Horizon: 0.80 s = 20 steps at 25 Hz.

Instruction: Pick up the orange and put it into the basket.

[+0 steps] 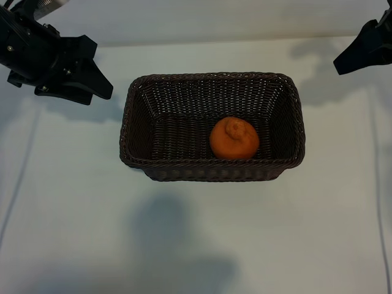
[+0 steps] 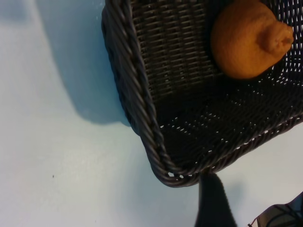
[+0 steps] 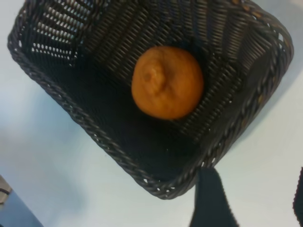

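orange (image 1: pixel 234 138) inside wicker basket (image 1: pixel 131 98) | left gripper (image 1: pixel 92 82), right gripper (image 1: pixel 349 60) flank basket, partly spread, empty | placing looks done

The orange (image 1: pixel 234 138) lies in the basket (image 1: pixel 131 98), right of centre, near its lower wall, mid-frame on the table (image 1: pixel 67 202)

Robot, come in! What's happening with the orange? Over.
Left gripper open, empty, left of the basket. Right gripper open, empty, at the far right. Orange lying inside the basket. Nothing in the way.
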Motion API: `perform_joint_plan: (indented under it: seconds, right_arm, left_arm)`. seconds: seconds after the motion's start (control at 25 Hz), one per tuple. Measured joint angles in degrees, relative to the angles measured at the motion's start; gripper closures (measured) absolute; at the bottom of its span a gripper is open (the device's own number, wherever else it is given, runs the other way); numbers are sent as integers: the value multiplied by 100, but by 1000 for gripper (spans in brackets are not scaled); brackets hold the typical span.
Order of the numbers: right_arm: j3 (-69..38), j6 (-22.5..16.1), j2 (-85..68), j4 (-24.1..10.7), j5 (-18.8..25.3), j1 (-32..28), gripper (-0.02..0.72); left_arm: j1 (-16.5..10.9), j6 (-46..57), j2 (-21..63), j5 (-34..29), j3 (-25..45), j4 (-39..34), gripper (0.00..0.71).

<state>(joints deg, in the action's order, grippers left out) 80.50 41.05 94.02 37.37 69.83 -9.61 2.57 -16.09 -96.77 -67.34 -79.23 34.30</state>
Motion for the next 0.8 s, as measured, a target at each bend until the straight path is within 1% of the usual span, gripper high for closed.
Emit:
perform_joint_plan:
  seconds: [0.6,0.8]
  right_arm:
    - [0,-1,0,41,0,0,281]
    - [0,-247,0,42,0,0,281]
  left_arm:
    - [0,0,0,0,0,0,238]
    - [0,0,0,0,0,-5,238]
